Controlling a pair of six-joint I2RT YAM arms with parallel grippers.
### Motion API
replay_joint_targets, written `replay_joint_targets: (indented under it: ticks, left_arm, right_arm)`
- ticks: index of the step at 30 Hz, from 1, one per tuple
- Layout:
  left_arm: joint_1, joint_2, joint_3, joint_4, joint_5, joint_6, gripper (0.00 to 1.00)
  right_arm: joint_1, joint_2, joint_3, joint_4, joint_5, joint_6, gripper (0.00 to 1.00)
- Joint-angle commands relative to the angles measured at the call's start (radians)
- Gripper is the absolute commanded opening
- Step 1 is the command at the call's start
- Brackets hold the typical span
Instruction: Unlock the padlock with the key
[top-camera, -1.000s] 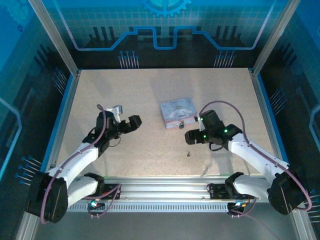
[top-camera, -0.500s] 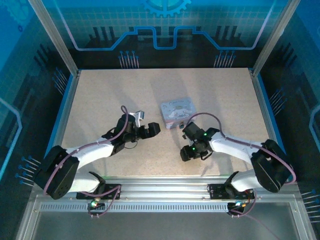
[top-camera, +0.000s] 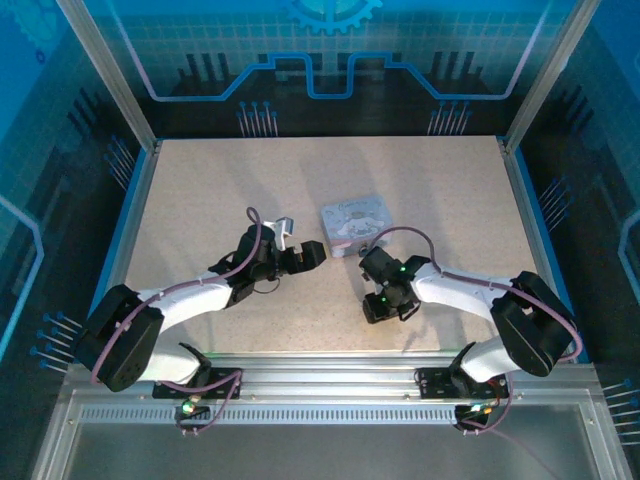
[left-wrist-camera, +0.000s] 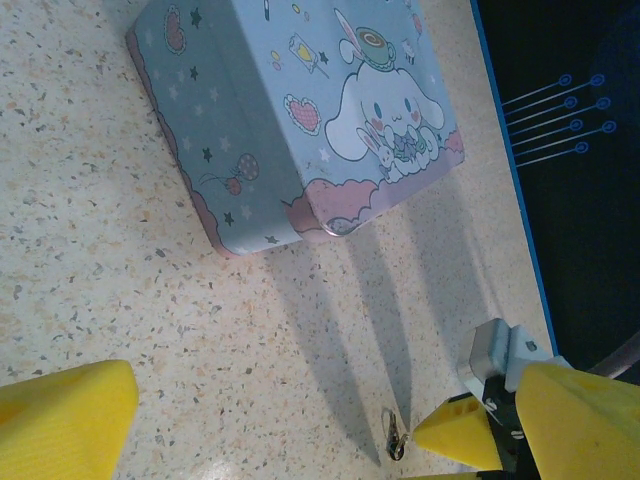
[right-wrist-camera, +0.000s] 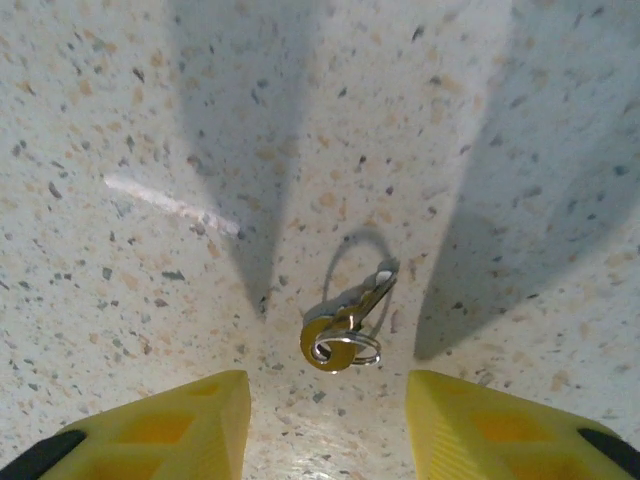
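The key (right-wrist-camera: 343, 325) lies flat on the speckled table, a small brass key on a silver ring. My right gripper (right-wrist-camera: 328, 425) hangs low over it, open, with one yellow fingertip (right-wrist-camera: 190, 420) on each side and a gap to the key on both. From the top, the right gripper (top-camera: 380, 305) points down just in front of the tin. The key (left-wrist-camera: 397, 440) also shows in the left wrist view. The padlock (top-camera: 357, 251) is a small dark spot at the tin's near edge. My left gripper (top-camera: 310, 255) is wide open, holding nothing, left of the tin.
The pastel cartoon tin (left-wrist-camera: 300, 110) stands mid-table (top-camera: 356, 222), just beyond both grippers. The right arm's cable (top-camera: 400, 235) loops over the tin's near right corner. A blue rail (top-camera: 125, 230) edges the table on the left.
The right gripper swung in and came down over the key, and its jaws narrowed. The left arm reached right toward the tin and stayed open.
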Motion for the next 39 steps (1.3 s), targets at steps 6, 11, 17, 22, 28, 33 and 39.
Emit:
replay_joint_targets:
  ticks: [6,11,17,22,28,33,39]
  left_arm:
    - [-0.008,-0.009,0.027,0.006,-0.006,0.013,0.99]
    - [-0.008,-0.014,0.034,-0.013,-0.008,0.025,0.99]
    - [-0.007,-0.022,0.043,-0.032,-0.015,0.037,0.99]
    - [-0.008,-0.024,0.043,-0.04,-0.016,0.039,0.99]
    - [-0.008,-0.028,0.044,-0.049,-0.017,0.043,0.99]
    - [-0.008,-0.04,0.047,-0.067,-0.023,0.049,0.99]
    - [-0.007,-0.083,0.047,-0.095,-0.04,0.051,0.99]
  right_arm:
    - [0.016,0.02,0.046,-0.031,0.043,-0.007,0.41]
    - [0.021,0.05,0.053,-0.036,0.045,-0.01,0.4]
    - [0.039,0.074,0.051,-0.033,0.041,-0.003,0.35]
    - [0.046,0.098,0.048,-0.026,0.045,0.002,0.28]
    - [0.049,0.094,0.041,-0.014,0.062,0.012,0.22]
    - [0.05,0.078,0.027,-0.007,0.077,0.019,0.11]
    - [0.041,0.025,0.005,0.003,0.117,0.005,0.0]
